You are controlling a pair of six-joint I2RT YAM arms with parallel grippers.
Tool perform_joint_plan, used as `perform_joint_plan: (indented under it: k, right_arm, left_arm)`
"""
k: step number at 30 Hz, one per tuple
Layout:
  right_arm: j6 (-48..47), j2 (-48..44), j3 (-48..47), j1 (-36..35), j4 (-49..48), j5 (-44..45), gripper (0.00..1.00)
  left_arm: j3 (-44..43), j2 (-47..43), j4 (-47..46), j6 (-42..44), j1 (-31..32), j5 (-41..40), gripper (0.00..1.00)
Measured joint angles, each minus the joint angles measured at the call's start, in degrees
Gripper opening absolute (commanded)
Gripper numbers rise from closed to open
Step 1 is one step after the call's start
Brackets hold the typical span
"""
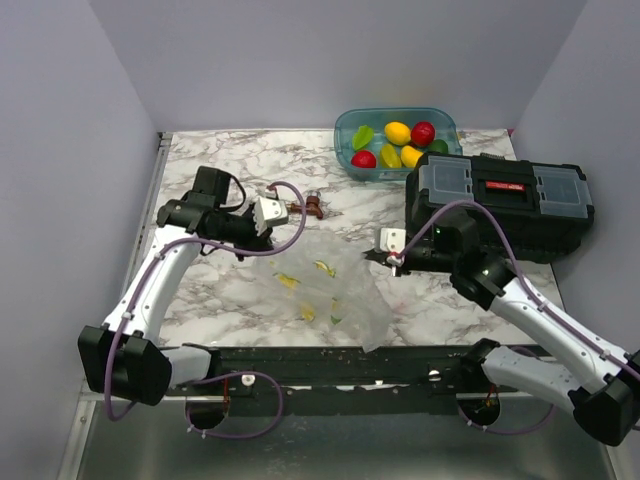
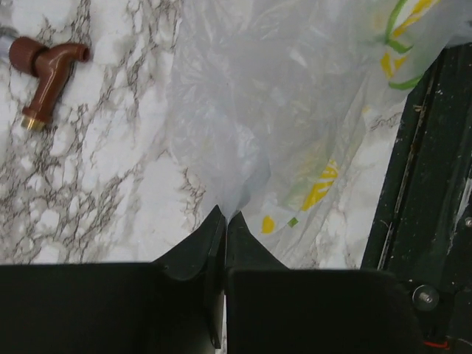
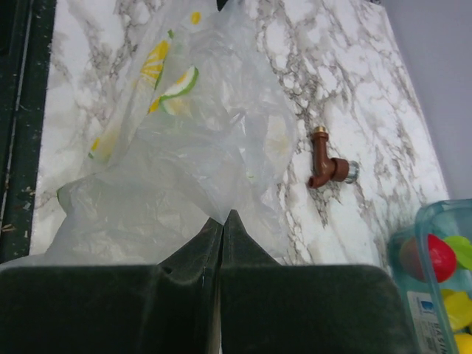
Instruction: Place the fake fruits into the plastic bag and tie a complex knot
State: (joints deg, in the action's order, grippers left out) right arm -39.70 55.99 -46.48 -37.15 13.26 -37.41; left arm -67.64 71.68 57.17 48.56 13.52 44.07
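Note:
The plastic bag (image 1: pixel 325 285) hangs crumpled between my grippers above the marble table, clear film with lemon-slice prints. My left gripper (image 1: pixel 287 222) is shut on the bag's film (image 2: pixel 221 110) at its far left edge, and the film runs to a point between the tips (image 2: pixel 226 215). My right gripper (image 1: pixel 378 256) is shut on the bag's right edge (image 3: pixel 184 169), pinched at the tips (image 3: pixel 223 215). The fake fruits (image 1: pixel 398 140), yellow, red and green, sit in the teal tub (image 1: pixel 345 135) at the back; some show in the right wrist view (image 3: pixel 435 258). The knot is out of view.
A black toolbox (image 1: pixel 500 200) stands at the right, just behind my right arm. A small brown tap-shaped part (image 1: pixel 313 205) lies on the marble beyond the bag (image 2: pixel 44 70) (image 3: pixel 328 166). A black rail (image 1: pixel 350 365) runs along the table's near edge.

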Motion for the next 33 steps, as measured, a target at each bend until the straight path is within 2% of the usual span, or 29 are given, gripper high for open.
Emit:
perform_joint_plan:
  k: [3, 7, 10, 11, 14, 16, 23, 33]
  right_arm:
    - [-1.1, -3.0, 1.0, 0.0, 0.4, 4.2, 0.01]
    - [-3.0, -9.2, 5.9, 0.0, 2.2, 9.3, 0.01]
    - [-3.3, -11.9, 7.9, 0.0, 4.9, 12.2, 0.01]
    - [-2.9, -11.9, 8.0, 0.0, 5.4, 12.6, 0.12]
    - [0.5, -9.0, 6.5, 0.1, 7.1, 12.3, 0.79]
    - [3.1, -5.0, 3.1, 0.1, 8.6, 11.2, 1.0]
    - [12.0, 4.5, -7.8, 0.1, 7.7, 4.7, 1.0]
    - [14.6, 6.5, -13.6, 0.1, 6.2, -6.5, 1.0]
  left_arm:
    - [1.1, -1.3, 0.2, 0.7, -3.8, -0.2, 0.0]
    - [4.4, -4.9, 0.5, 1.3, -15.2, 1.7, 0.0]
    - [8.2, -8.1, -1.9, 1.3, -21.1, 1.6, 0.0]
    - [10.3, -9.7, -3.5, 1.2, -22.2, 1.5, 0.0]
    - [17.4, -16.4, -8.2, 0.2, -21.8, 1.9, 0.0]
    - [20.1, -20.8, -10.6, -0.5, -20.3, 2.3, 0.0]
    - [21.5, -26.9, -15.9, -1.4, -15.5, 3.0, 0.0]
    - [21.2, -27.5, -16.9, -0.3, -10.8, 2.5, 0.0]
